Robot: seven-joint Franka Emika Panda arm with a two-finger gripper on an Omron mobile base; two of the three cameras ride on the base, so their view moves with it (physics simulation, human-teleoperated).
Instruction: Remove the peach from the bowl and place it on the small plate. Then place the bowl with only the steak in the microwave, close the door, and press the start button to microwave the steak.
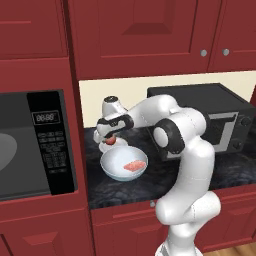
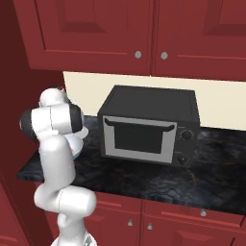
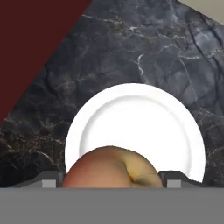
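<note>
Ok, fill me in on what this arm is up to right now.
The gripper holds the peach between its fingers, right above the small plate on the dark counter. The bowl sits just in front with only the steak in it. The microwave at the left has not been loaded yet.

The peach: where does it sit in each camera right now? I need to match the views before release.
Left base view: the peach is left of centre, under the gripper, just behind the bowl.
Right base view: I cannot pick it out; the arm covers that spot.
Hand view: bottom centre, between the fingertips, above the small plate.
Shared landmark: the dark marble counter.
</note>
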